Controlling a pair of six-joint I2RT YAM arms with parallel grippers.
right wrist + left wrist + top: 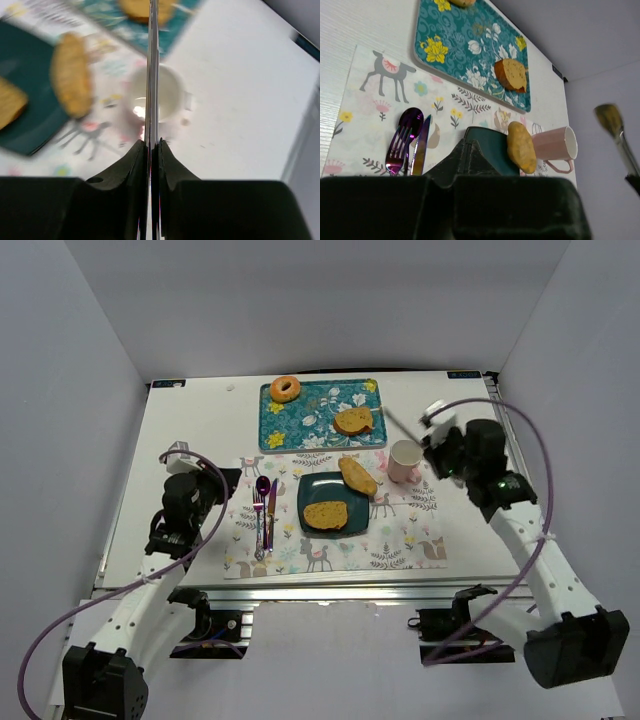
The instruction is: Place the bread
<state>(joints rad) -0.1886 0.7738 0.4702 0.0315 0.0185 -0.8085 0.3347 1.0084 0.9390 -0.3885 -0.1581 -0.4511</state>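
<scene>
Steel, thin and seen edge-on, the utensil (151, 75) is clamped between the closed fingers of the right gripper (151, 145), which hangs toward the bench's right edge. Its tip points at the bread (353, 421) on the floral tray (268, 430) at the far edge and ends just beside it, probably only in passing, as the utensil is carried off to be laid down; whether it touches cannot be told. The left gripper (471, 150) sits near the left edge with its jaws together and empty, seemingly kept out of the working arm's way. The tray also carries a bagel (285, 389) in its far-left corner. Toward the bench's middle, the dark plate (310, 485) holds one flat slice (326, 515), while a long piece (358, 476) lies across its far-right rim, partly off. Just beside it, the pink cup (404, 460) looks empty.
</scene>
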